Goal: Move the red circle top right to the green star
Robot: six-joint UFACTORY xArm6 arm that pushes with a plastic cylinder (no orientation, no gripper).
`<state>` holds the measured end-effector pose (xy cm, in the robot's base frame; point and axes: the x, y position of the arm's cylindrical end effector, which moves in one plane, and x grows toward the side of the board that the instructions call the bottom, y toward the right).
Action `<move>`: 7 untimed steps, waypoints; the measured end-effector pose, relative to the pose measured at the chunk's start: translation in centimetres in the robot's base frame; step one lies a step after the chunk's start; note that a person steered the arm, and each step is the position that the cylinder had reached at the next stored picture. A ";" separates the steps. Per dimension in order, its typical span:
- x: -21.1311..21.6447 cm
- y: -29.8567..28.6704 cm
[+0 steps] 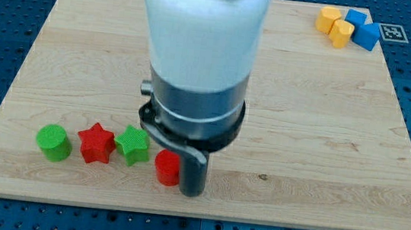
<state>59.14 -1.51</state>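
The red circle lies near the view's bottom, just right of and slightly below the green star; a small gap shows between them. My tip stands right against the red circle's right side, at the lower end of the dark rod under the big white arm. The arm hides the board behind it and part of the red circle's right edge.
A red star and a green circle line up to the left of the green star. At the view's top right sit two yellow blocks and two blue blocks by a marker tag. The board's bottom edge is close.
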 end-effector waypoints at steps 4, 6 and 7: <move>1.0 -3.1; -3.5 -3.1; -3.4 -3.1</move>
